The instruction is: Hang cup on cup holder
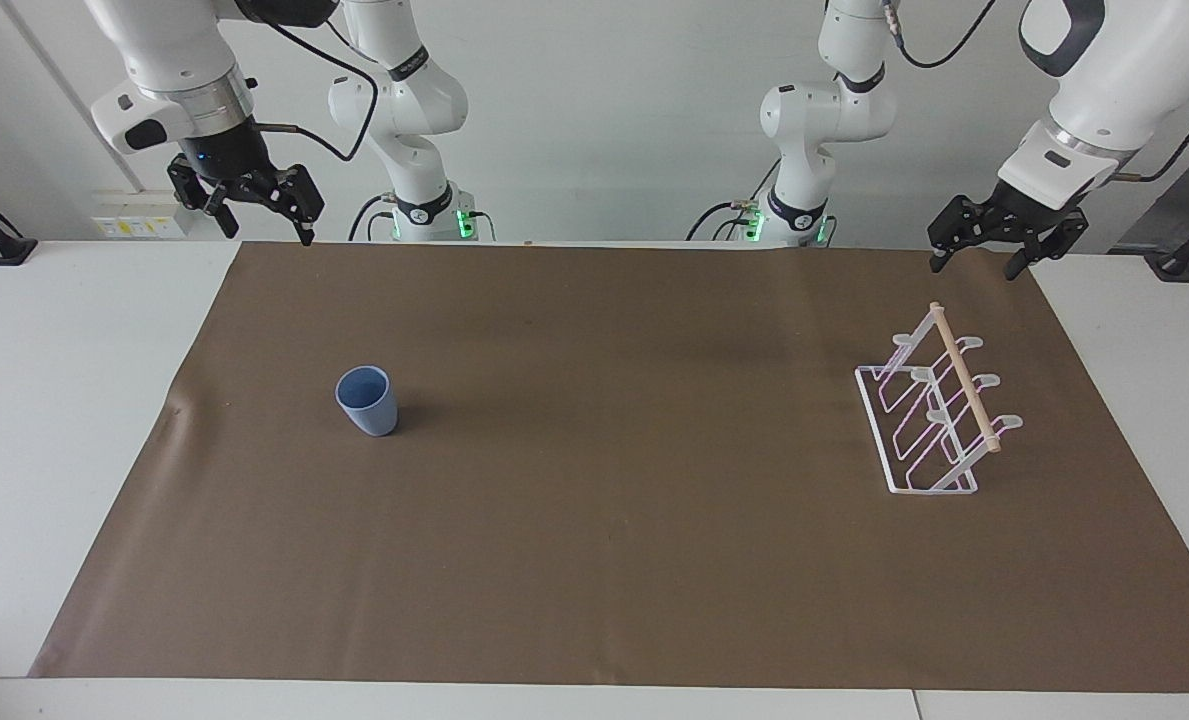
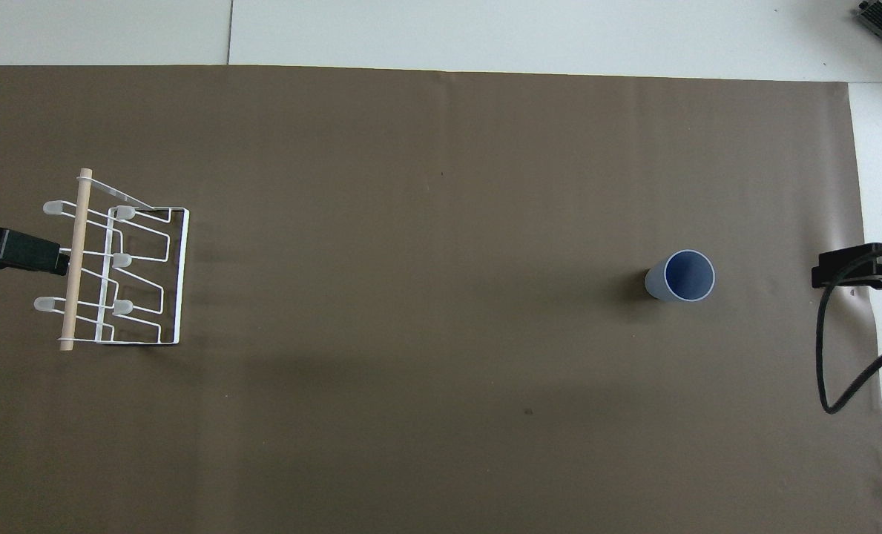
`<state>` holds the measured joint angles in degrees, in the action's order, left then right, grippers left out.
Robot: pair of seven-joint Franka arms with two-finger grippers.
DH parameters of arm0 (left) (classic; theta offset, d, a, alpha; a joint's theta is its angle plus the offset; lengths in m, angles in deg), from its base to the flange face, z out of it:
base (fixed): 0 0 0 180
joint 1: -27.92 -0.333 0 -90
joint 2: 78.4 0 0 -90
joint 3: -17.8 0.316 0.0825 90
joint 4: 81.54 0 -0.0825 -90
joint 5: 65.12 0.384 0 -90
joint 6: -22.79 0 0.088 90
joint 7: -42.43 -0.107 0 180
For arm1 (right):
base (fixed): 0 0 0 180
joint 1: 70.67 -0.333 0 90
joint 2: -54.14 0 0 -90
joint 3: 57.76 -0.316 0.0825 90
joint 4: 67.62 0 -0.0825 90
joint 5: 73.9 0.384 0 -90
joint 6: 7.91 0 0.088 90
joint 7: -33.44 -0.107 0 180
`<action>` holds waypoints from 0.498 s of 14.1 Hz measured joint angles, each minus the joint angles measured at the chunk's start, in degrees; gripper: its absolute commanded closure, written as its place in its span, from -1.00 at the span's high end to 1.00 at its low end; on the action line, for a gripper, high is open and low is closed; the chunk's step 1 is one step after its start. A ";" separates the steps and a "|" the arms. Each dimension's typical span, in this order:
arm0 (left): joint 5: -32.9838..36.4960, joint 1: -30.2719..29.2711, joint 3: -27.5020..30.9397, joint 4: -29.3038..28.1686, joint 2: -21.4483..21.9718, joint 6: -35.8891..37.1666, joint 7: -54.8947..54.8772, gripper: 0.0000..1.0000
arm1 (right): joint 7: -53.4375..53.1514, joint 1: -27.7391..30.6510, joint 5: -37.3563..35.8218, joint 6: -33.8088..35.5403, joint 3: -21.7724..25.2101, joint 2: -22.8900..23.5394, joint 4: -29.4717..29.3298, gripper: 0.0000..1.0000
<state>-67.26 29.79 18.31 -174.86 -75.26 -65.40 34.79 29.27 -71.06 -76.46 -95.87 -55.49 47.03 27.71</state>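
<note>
A small light blue cup point(image 1: 366, 400) point(image 2: 680, 275), smooth, matte and handleless, stands upright and mouth-up on a brown mat point(image 1: 614, 500) point(image 2: 426, 415) covering the white tabletop point(image 1: 64, 420) point(image 2: 530, 33), toward the right arm's end. Well apart from it, toward the left arm's end, sits the cup holder point(image 1: 934, 405) point(image 2: 114, 267), a white wire rack of slanted looped prongs topped by a pale wooden dowel. The right claw point(image 1: 259, 205) point(image 2: 852, 268) hangs raised over the mat's robot-side edge, fingers spread and holding nothing; the left claw point(image 1: 982, 258) point(image 2: 18, 251) hangs likewise, spread, above the mat near the rack
</note>
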 measured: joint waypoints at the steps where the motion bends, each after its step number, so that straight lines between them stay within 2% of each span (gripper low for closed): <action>1: 0.00 0.00 0.00 0.00 0.00 0.00 0.00 1.00 | -0.02 -0.01 0.20 0.01 -0.03 0.00 0.00 1.00; 4: 0.00 0.00 0.00 -0.02 0.00 0.03 0.00 1.00 | -0.04 -0.03 0.66 -0.02 -0.18 -0.03 0.22 1.00; 7: 0.00 0.00 0.00 -0.04 0.00 0.03 0.00 1.00 | -0.04 -0.27 0.87 -4.40 -0.68 -0.11 2.25 1.00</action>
<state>-67.26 29.79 18.31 -174.90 -75.26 -65.37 34.79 29.22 -71.34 -75.59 -100.26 -56.17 46.92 29.96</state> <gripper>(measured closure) 0.000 0.000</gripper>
